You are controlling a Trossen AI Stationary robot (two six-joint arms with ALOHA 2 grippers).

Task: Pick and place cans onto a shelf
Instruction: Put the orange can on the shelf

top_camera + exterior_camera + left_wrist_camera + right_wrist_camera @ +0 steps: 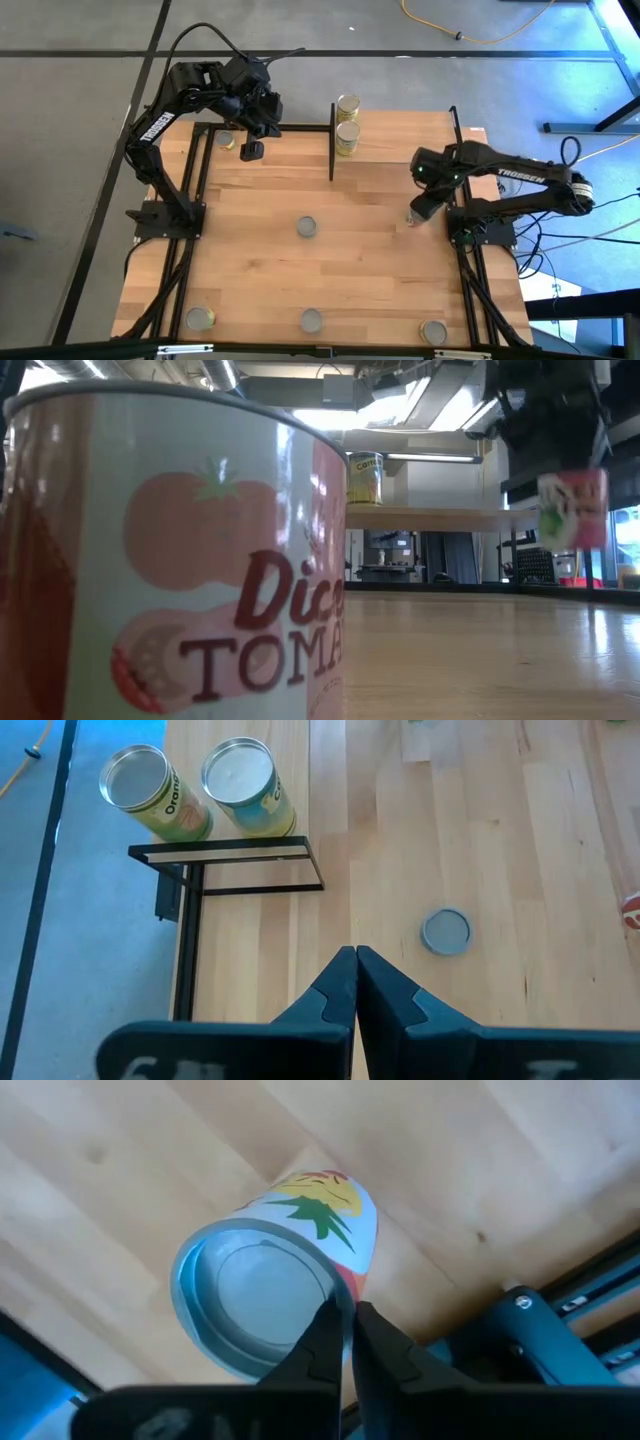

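Note:
My right gripper (418, 212) hangs over the table's right side, shut on a can with a pineapple label (300, 1230). In the low view this can (572, 510) is clear of the tabletop. Two yellow-green cans (347, 105) (347, 137) stand upright on the shelf (400, 135) at its left end, by a black upright (332, 140). My left gripper (252, 150) waits shut and empty, high over the far left of the table; its fingertips (355, 970) meet. My right gripper pinches the can's top rim (330, 1285) between its two fingers, one finger (322, 1335) over the recessed lid and the other (372, 1335) outside on the wall. The fingers come from above, pointing down. The can hangs below them, tilted and lifted clear.
Loose cans stand on the tabletop: one in the middle (306, 227), three along the near edge (200, 318) (311, 320) (433, 332), one under the left arm (225, 140). A red tomato can (180, 560) fills the low view's foreground.

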